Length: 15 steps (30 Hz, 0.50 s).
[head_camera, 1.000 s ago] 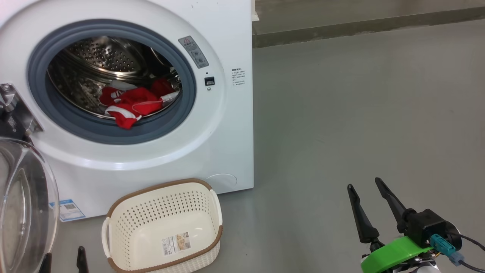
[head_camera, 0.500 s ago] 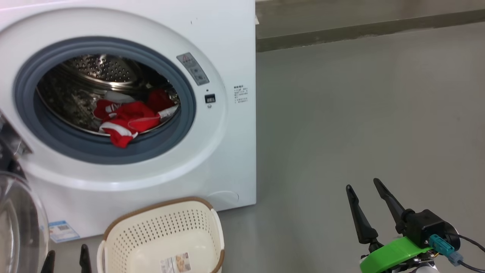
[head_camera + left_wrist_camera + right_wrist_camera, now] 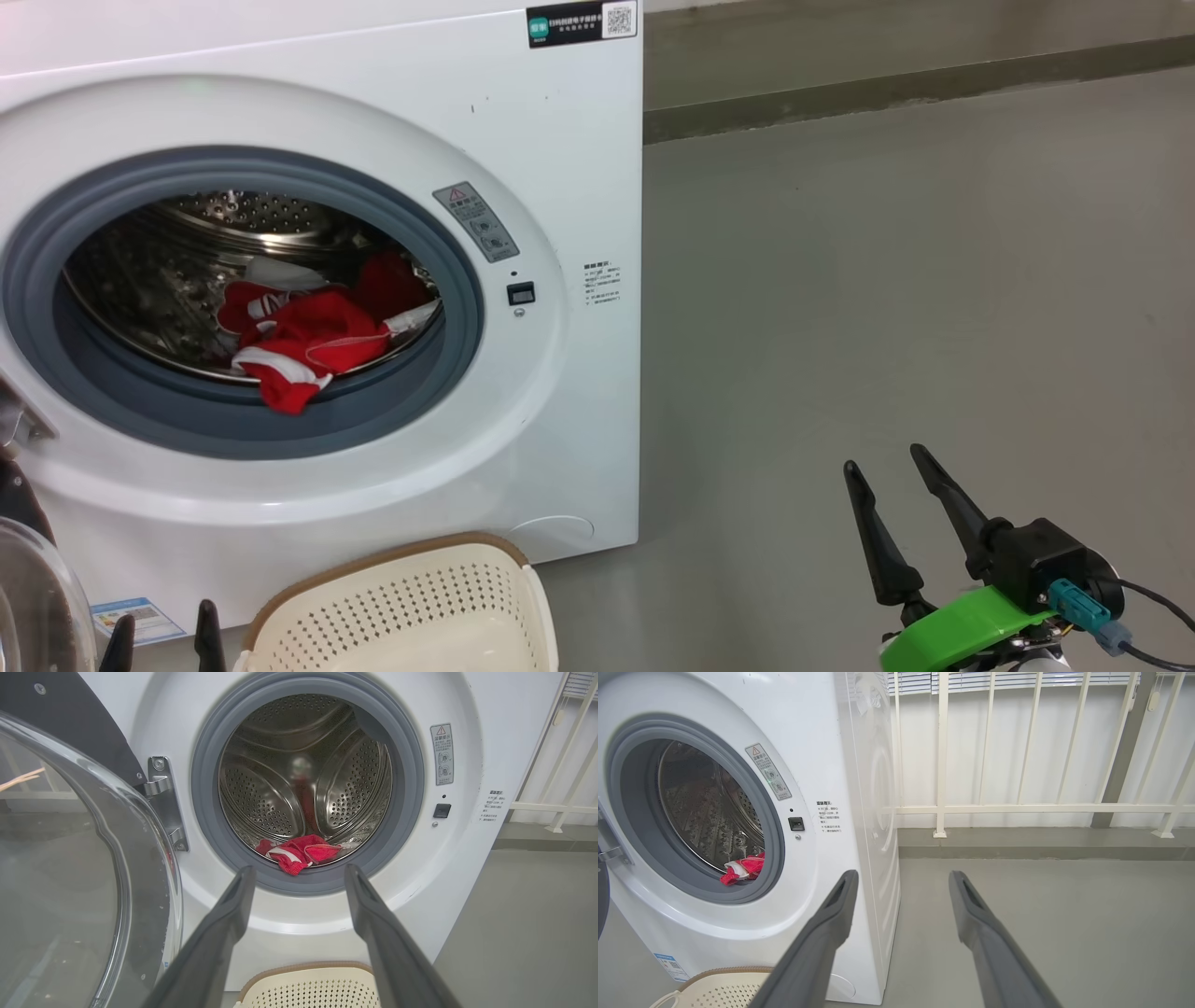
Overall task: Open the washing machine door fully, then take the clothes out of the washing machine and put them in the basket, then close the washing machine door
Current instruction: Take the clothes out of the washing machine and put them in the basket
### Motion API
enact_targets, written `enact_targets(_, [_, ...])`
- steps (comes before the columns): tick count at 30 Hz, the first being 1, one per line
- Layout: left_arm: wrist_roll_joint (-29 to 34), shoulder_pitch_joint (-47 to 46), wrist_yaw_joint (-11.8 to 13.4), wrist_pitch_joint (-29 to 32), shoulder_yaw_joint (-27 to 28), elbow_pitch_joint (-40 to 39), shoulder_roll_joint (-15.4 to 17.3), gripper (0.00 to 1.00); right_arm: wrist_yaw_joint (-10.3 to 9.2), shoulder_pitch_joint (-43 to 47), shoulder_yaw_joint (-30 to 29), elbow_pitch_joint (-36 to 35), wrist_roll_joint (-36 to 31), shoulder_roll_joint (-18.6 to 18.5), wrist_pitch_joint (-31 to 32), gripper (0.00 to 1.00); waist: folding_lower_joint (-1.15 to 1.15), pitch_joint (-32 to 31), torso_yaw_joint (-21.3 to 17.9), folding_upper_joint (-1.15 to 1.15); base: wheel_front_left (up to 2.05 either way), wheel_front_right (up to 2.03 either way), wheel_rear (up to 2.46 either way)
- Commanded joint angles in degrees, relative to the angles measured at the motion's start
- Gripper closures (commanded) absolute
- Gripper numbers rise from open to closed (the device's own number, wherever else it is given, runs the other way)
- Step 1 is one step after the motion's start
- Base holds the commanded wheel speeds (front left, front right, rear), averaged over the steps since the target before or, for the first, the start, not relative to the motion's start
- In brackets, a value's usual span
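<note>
The left claw [image 3: 300, 871] is hovering low at the robot's left. Its two dark fingers are standing spread wide, gripping nothing and pointing at the mouth of the washing machine [image 3: 560, 140]. The right claw [image 3: 882, 457] is hanging off to the right over the bare grey floor [image 3: 887, 280]. It too is spread wide and holding nothing, and a green bracket [image 3: 952, 627] is sitting just behind its fingers.

Just ahead of the left claw, the basket [image 3: 411, 588] is standing on the floor close against the foot of the machine, below the opening. Its brown rim and perforated cream wall are showing. To the left of the basket, the washing machine door [image 3: 70, 858] is hanging swung open on its metal hinge [image 3: 161, 798], with its clear glass bowl facing the left claw.

Beyond these, the white front of the machine is rising, with a small blue label [image 3: 131, 618] sticking to its lower left corner. A grey rubber ring [image 3: 439, 392] is circling the open mouth. The clothes [image 3: 303, 350] are lying in a red heap with white trim at the bottom front of the perforated steel drum [image 3: 261, 798]. One fold is drooping over the drum's lip onto the ring, and both claws are staying well apart from the heap.

Farthest back, past the machine's right side, a white railing [image 3: 943, 765] is standing along the wall.
</note>
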Motion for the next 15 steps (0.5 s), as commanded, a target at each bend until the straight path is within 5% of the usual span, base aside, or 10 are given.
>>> enact_targets(1, [-0.22, -1.80, 0.11, -0.68, 1.89, -1.46, 0.39, 0.00, 0.37, -1.31, 1.25, -1.23, 0.09, -0.15, -0.37, 0.00, 0.00, 0.00, -0.02, 0.00, 0.00, 0.00, 0.00])
enact_targets(15, [-0.38, -1.69, 0.08, -0.68, 1.80, -0.86, 0.25, 0.00, 0.37, -1.07, 1.75, -1.18, -0.18, -0.15, -0.37, 0.00, 0.00, -0.44, 0.14, 0.00, 0.00, 0.00, 0.00])
